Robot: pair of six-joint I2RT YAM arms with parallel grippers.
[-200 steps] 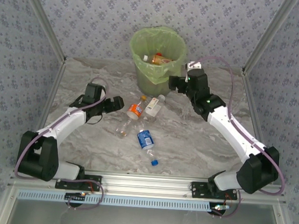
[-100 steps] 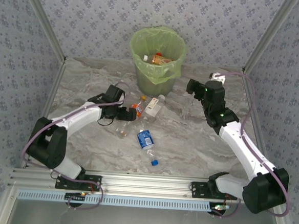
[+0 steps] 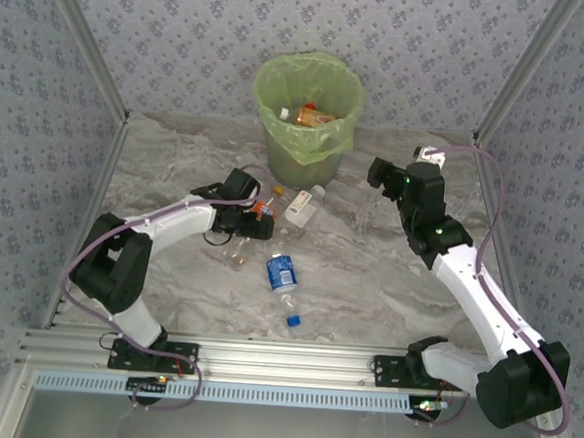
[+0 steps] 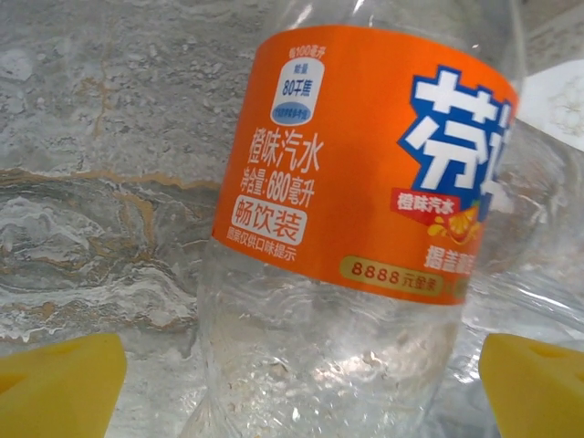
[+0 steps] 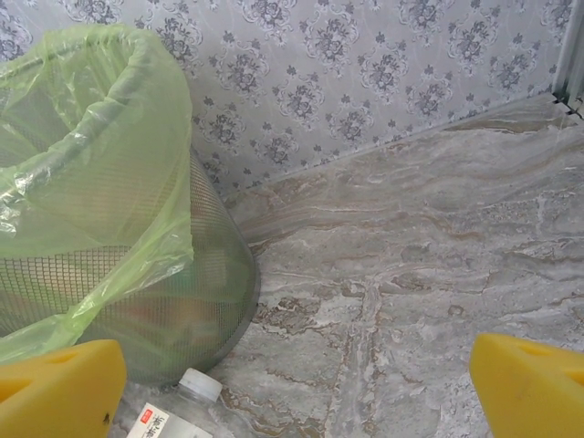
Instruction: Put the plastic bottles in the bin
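Observation:
A clear plastic bottle with an orange label (image 4: 365, 164) lies on the marble table between the yellow fingertips (image 4: 59, 388) of my left gripper (image 4: 301, 388), which is open around it. From above, the left gripper (image 3: 255, 222) covers most of that bottle (image 3: 262, 211). Beside it lie a white-labelled bottle (image 3: 300, 207) and a blue-labelled bottle (image 3: 282, 274) with a blue cap (image 3: 292, 320). The bin (image 3: 306, 130), lined with a green bag, holds several bottles (image 3: 306, 115). My right gripper (image 3: 380, 175) hangs open to the right of the bin (image 5: 91, 182), nothing between its fingers (image 5: 297, 397).
Patterned walls close the table at the back and sides. The white-capped bottle (image 5: 178, 406) lies against the bin's mesh base. Bare marble table (image 3: 368, 274) stretches right of the bottles and in front of them.
My left arm has reached right and forward until its open jaws straddle the orange-labelled bottle. My right arm has drawn back from the bin toward the right.

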